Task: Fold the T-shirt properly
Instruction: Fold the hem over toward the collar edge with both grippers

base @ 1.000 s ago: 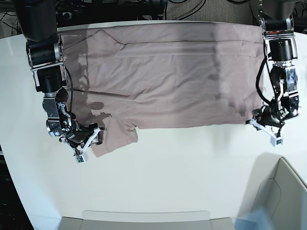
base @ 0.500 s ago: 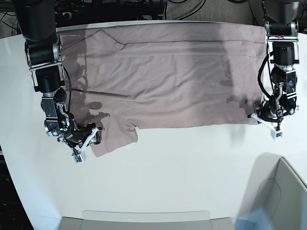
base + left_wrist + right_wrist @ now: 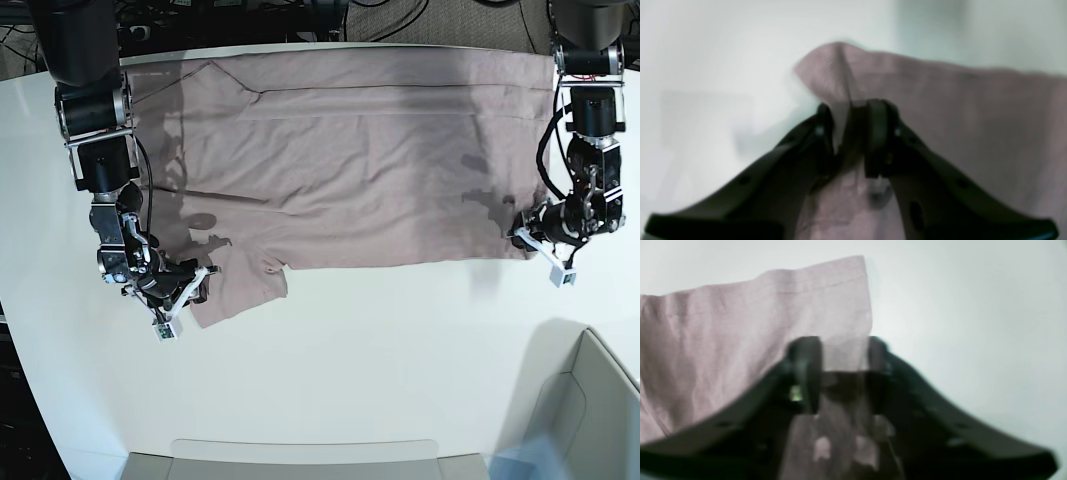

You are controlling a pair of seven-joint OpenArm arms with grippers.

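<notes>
The mauve-pink T-shirt (image 3: 350,170) lies spread flat across the far half of the white table (image 3: 380,350), with one sleeve (image 3: 240,290) pointing toward the front on the base view's left. My left gripper (image 3: 527,240) sits at the shirt's front corner on the base view's right. In the left wrist view its jaws (image 3: 850,133) are closing around a raised fold of the T-shirt (image 3: 957,116). My right gripper (image 3: 190,295) is at the sleeve's outer edge. In the right wrist view its jaws (image 3: 845,373) are drawn in on the hem corner of the T-shirt (image 3: 723,333), and the picture is blurred.
A grey open box (image 3: 590,400) stands at the front right of the table. A flat grey tray edge (image 3: 300,455) runs along the front. Cables and equipment (image 3: 250,15) crowd the space behind the table's far edge. Both arm columns (image 3: 95,120) rise at the shirt's sides.
Both grippers have narrowed slightly onto the cloth. My left gripper has shifted slightly inward to the shirt's corner. The right one has barely moved at the sleeve.
</notes>
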